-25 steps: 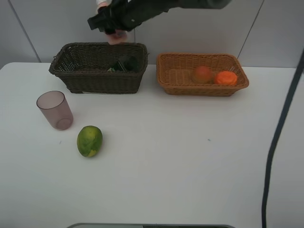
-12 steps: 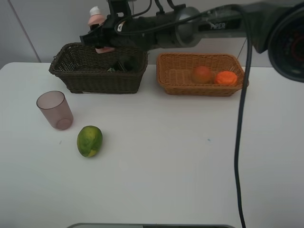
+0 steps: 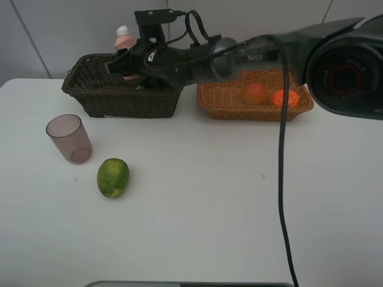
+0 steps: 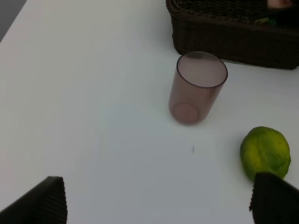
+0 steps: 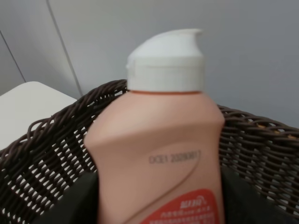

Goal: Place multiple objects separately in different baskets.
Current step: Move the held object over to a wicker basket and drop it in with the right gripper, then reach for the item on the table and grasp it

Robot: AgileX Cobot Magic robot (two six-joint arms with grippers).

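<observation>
My right gripper (image 3: 128, 61) reaches across to the left and is shut on the small pink bottle (image 3: 124, 40), holding it upright over the dark brown basket (image 3: 119, 98). In the right wrist view the bottle (image 5: 159, 140) fills the frame between my fingers (image 5: 70, 203), with the basket's wall (image 5: 42, 149) behind it. The black bottle is mostly hidden by the arm. The peach-like fruit (image 3: 255, 92) and the orange (image 3: 283, 97) lie in the light tan basket (image 3: 215, 103). The mauve cup (image 3: 69, 137) and the green-yellow fruit (image 3: 113, 177) stand on the table. My left gripper (image 4: 159, 205) is open, high above the table.
The white table (image 3: 209, 197) runs from the baskets to the front edge. A black cable (image 3: 281, 179) hangs down across the right of the exterior view. A grey wall stands behind the baskets. The dark basket's corner (image 4: 224, 37) shows in the left wrist view.
My right gripper has carried the pink bottle to the left and down, from above the dark basket's back edge to lower over its inside. The left side has not changed.
</observation>
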